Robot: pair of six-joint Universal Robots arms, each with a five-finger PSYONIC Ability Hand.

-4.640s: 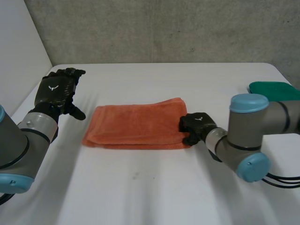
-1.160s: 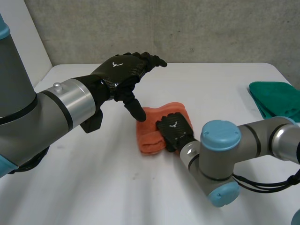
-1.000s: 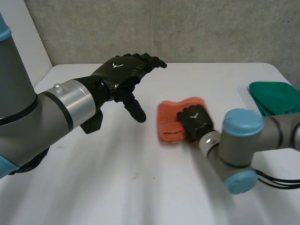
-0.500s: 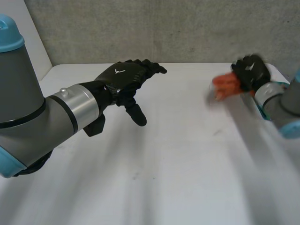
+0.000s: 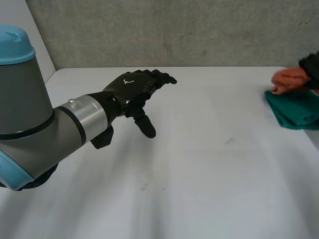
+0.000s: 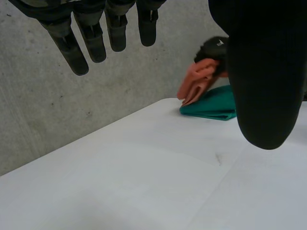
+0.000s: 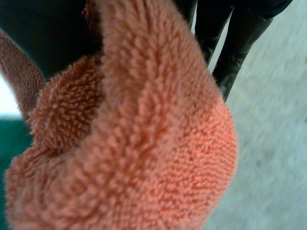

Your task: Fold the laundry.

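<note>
The orange towel (image 5: 288, 79) is bunched into a thick roll and held in the air at the far right end of a white table (image 5: 199, 174). We see the table spreading across the whole scene, with a grey concrete wall (image 5: 174, 30) behind it. Next in size is the robot's left arm (image 5: 45, 129), reaching in from the left over the table's middle. Its left hand (image 5: 134, 89) hovers above the surface, fingers straight and slightly fanned, thumb pointing down, holding nothing. At the right edge lies a folded green cloth (image 5: 296, 109), flat on the table. The towel hangs just over that cloth's far corner; we cannot tell whether the two touch. Smallest in sight is the right hand (image 5: 311, 63), closed on the towel's upper part. In the right wrist view the towel's looped pile bulges between thumb and fingers (image 7: 232, 43).
</note>
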